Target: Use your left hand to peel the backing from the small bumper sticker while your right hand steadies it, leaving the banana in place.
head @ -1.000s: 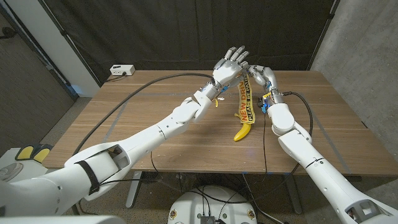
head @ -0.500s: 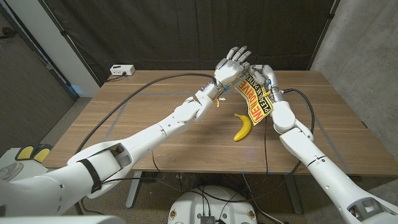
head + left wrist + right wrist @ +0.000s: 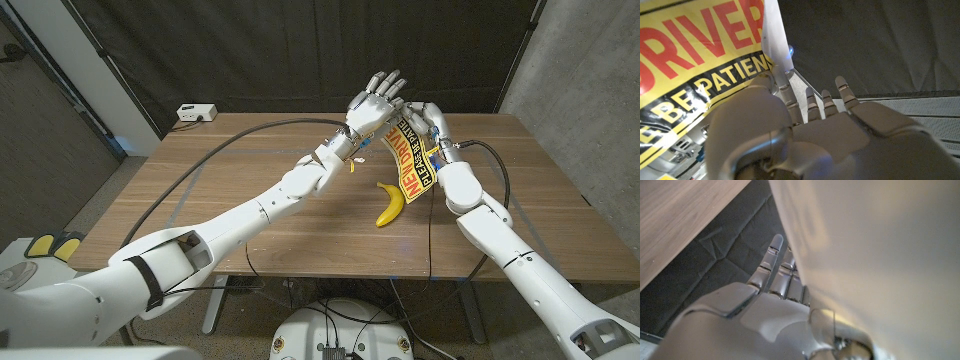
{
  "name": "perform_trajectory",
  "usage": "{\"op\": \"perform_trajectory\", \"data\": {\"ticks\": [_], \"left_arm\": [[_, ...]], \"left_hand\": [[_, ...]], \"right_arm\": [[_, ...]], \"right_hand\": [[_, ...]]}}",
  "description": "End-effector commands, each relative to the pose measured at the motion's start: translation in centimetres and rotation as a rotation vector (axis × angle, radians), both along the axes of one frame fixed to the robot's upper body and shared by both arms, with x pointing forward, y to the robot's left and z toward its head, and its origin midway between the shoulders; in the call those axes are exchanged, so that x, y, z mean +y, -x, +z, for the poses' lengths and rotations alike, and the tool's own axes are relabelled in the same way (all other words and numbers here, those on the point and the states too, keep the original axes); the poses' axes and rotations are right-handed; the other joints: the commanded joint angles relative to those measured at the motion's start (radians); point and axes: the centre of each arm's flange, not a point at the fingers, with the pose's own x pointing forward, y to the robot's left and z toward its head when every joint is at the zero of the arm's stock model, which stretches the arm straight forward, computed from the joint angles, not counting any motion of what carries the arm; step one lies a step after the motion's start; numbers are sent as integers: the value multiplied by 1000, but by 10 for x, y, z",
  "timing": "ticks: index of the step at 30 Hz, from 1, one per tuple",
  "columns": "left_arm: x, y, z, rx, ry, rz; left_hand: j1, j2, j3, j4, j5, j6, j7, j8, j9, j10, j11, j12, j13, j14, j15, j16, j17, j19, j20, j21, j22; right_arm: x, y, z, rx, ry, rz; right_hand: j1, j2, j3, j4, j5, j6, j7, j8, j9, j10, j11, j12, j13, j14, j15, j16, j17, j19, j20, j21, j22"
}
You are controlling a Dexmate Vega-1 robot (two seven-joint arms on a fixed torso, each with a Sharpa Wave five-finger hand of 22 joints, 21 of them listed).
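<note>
Since a second ago the sticker (image 3: 411, 159) has swung from hanging nearly straight down to a slant, its printed face turned up toward the head camera, and the right hand (image 3: 428, 128) has shifted a little toward the table's right side. That hand holds the sticker by its upper end, above the table (image 3: 200, 190). In the right wrist view the pale back of the sticker (image 3: 880, 255) lies close across the hand (image 3: 765, 310), whose fingers reach up beside it.

The left hand (image 3: 372, 104) is raised just beside the sticker's top edge, fingers spread and pointing up. In the left wrist view the hand (image 3: 805, 135) sits against the yellow print (image 3: 695, 55), with a white strip (image 3: 776, 35) rising past its fingers; whether it pinches anything cannot be told.

The banana (image 3: 391, 203) lies on the wood under the sticker's lower end, apart from both hands. A white box (image 3: 196, 113) sits at the far left corner.
</note>
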Motion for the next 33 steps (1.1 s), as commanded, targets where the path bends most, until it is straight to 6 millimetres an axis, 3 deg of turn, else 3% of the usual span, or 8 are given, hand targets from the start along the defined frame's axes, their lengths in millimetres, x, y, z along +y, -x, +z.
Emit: {"op": "perform_trajectory", "data": {"ticks": [1, 20, 26, 27, 30, 31, 32, 33], "left_arm": [[1, 8, 8, -47, -75, 46], [6, 19, 20, -83, -178, 122], [8, 21, 20, -85, -176, 132], [8, 21, 20, -86, -174, 133], [9, 21, 20, -81, -171, 133], [10, 21, 20, -81, -170, 132], [10, 20, 21, -70, -164, 125], [10, 20, 21, -70, -164, 125]], "left_hand": [[12, 2, -3, 2, 7, 9, -37, -4, 1, 8, -4, 6, 1, 10, -3, 10, 0, 12, 3, 6, 1], [15, 3, -8, 4, 10, 6, -38, -4, 4, 11, -11, 5, 2, 14, -10, 12, -2, 25, 3, 9, 1], [17, 4, -9, 4, 12, 6, -36, -4, 5, 14, -12, 6, 2, 17, -12, 13, -2, 29, 2, 10, 0], [17, 4, -9, 4, 12, 6, -36, -3, 6, 17, -13, 7, 2, 18, -13, 13, -2, 30, 2, 10, 0], [19, 4, -10, 4, 13, 2, -34, -2, 11, 17, -14, 7, 2, 19, -13, 14, -2, 31, 3, 11, 0], [19, 4, -10, 4, 13, 2, -34, -2, 11, 17, -14, 6, 2, 19, -14, 14, -3, 32, 3, 11, 0], [19, 4, -10, 4, 13, 1, -33, -3, 11, 17, -16, 6, 2, 20, -14, 14, -3, 32, 3, 11, 0], [19, 4, -10, 4, 13, 0, -33, -3, 10, 18, -15, 7, 2, 20, -15, 14, -3, 33, 3, 11, 0]], "right_arm": [[-12, 9, 6, 68, 65, 50], [-35, 4, 19, 173, 160, 211], [-36, 1, 26, 217, 214, 239], [-36, 0, 26, 211, 213, 233], [-36, -1, 26, 200, 206, 224], [-36, -2, 26, 203, 201, 232], [-37, -7, 24, 207, 182, 278], [-37, -8, 24, 205, 183, 282]], "right_hand": [[-138, -126, -22, -8, 8, -25, -1, -13, 0, -27, -3, -12, 1, -15, -26, -4, -11, -10, 7, 8, 3], [-134, -111, -4, -28, 15, -93, -36, -28, -8, -102, -25, -48, -8, -67, -20, -76, -71, -28, 18, 16, 0], [-48, -68, 60, -84, 19, -32, -38, 4, 1, -75, -30, -24, 14, -50, -27, -78, -63, -28, 15, 27, -4], [-19, -58, 81, -102, 23, 22, -40, 29, 8, -34, -31, 2, 28, -21, -37, -60, -47, -21, 5, 34, -5], [28, -47, 119, -123, 33, 100, -55, 67, 24, 36, -52, 49, 58, 17, -61, -42, -24, -10, -11, 49, -6], [36, -48, 127, -125, 34, 121, -54, 79, 29, 45, -55, 58, 67, 22, -62, -44, -22, -9, -13, 53, -6], [5, -67, 113, -107, 25, 95, -49, 69, 30, 11, -54, 52, 76, 10, -58, -46, -11, -10, -10, 57, -7], [-80, -69, 97, -61, 13, 1, -42, 16, 15, -54, -41, 17, 60, -29, -36, -85, -28, -35, 8, 57, -8]]}}
